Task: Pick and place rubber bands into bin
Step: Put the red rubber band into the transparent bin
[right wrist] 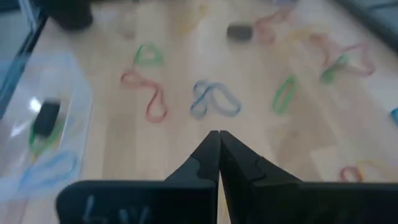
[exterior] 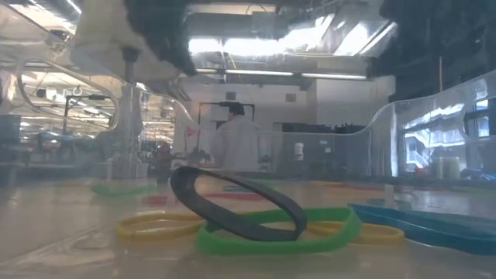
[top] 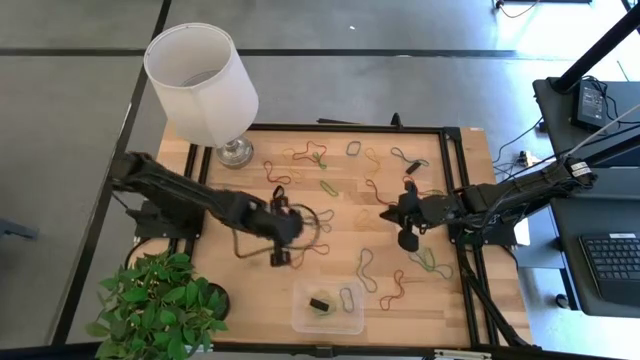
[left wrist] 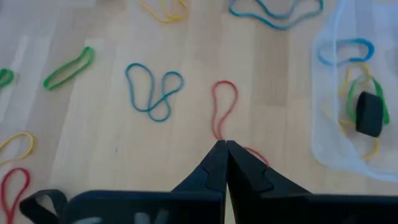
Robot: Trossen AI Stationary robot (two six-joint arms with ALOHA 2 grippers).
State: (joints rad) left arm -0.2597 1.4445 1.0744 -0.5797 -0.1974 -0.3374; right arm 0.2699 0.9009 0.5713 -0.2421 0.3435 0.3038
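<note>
Rubber bands in red, green, yellow and blue lie flat and scattered on the wooden table. The clear bin stands near the front edge with a black band and a few coloured ones inside; the low view shows the black band leaning on a green one. My left gripper hovers shut left of the bin, nothing showing between its fingers; a red band lies on the table beyond its tips. My right gripper hovers shut right of centre, and its tips hold nothing.
A white-shaded lamp stands at the far left and a potted plant at the near left. Black frame rails border the table. Dark cable loops hang by my left arm. A person stands far behind.
</note>
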